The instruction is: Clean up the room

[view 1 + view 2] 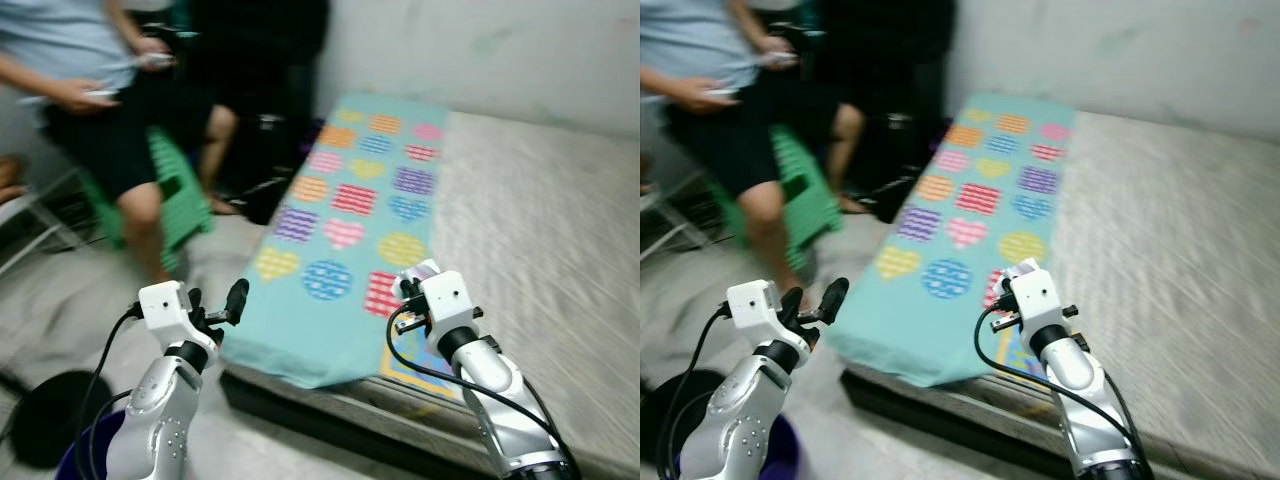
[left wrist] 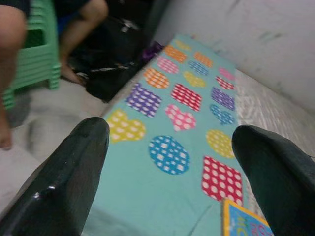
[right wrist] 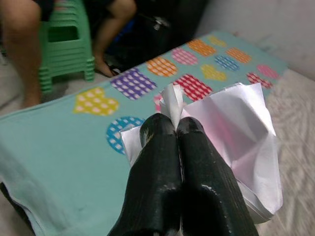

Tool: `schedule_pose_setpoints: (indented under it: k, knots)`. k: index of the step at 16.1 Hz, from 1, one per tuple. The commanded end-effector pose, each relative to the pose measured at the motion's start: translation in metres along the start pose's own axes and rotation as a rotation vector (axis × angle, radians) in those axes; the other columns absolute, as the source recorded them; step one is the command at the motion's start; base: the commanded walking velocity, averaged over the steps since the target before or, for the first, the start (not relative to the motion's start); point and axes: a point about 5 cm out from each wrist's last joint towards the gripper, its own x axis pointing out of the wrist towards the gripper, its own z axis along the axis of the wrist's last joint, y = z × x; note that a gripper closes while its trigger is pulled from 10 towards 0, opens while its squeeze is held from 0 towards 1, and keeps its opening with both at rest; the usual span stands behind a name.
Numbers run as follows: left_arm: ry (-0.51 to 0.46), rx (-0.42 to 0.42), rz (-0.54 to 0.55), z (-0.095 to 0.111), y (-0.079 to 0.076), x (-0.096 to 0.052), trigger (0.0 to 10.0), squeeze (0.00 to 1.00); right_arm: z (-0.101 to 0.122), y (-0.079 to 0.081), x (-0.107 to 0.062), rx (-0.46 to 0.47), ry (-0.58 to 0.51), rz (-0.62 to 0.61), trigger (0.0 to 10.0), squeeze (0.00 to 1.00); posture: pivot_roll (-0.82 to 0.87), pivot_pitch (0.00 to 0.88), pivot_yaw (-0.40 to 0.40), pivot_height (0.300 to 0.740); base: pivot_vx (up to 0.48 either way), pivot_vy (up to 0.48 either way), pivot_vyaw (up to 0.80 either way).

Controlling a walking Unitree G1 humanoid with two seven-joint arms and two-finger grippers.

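Both silver arms are reaching out in front of me over the near edge of the bed. I am keeping the right gripper (image 3: 170, 130) pinched tight on a crumpled sheet of white paper (image 3: 236, 132), its two fingers pressed together with a fold of the paper sticking up between the tips. I am holding it above the teal blanket (image 1: 340, 200) printed with hearts and dotted shapes, which is lying along the bare mattress (image 1: 540, 230); I judge the paper is litter on its way to wherever rubbish goes.

I am carrying the left gripper (image 2: 170, 147) empty, fingers spread wide, hovering off the blanket's near corner, ready for a next pickup. A colourful flat card or book (image 2: 243, 221) is lying on the blanket just beside the right arm, and it looks like a likely candidate.

A person is sitting on a green plastic stool (image 1: 175, 190) on the left, so I am minding that side. Both head views are blurred.
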Motion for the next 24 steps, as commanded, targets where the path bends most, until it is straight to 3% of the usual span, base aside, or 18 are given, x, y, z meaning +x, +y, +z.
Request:
schedule_pose_setpoints:
  k: [1, 6, 10, 24]
  knots:
    - [0.013, 0.006, 0.022, -0.0003, 0.0053, -0.0006, 10.0, 0.0, 0.0044, 0.0024, 0.0009, 0.004, -0.023, 0.008, 10.0, 0.0, -0.19, 0.0, 0.009, 0.74, 0.0, 0.48, 0.8]
    - [0.013, 0.005, 0.024, -0.0004, 0.0056, -0.0001, 10.0, 0.0, 0.004, 0.0022, 0.0011, 0.005, -0.021, 0.009, 10.0, 0.0, -0.19, 0.0, 0.008, 0.74, 0.0, 0.447, 0.25]
    - [0.008, 0.002, 0.024, 0.0001, 0.0061, 0.0004, 10.0, 0.0, 0.0044, 0.0028, 0.0013, 0.0, -0.025, 0.016, 10.0, 0.0, -0.19, 0.0, 0.008, 0.74, 0.0, 0.0, 0.0]
    - [0.004, 0.006, 0.028, 0.0004, 0.0057, 0.0005, 10.0, 0.0, 0.0051, 0.0057, 0.0016, -0.012, -0.034, 0.049, 10.0, 0.0, -0.19, 0.0, 0.006, 0.74, 0.0, 0.0, 0.8]
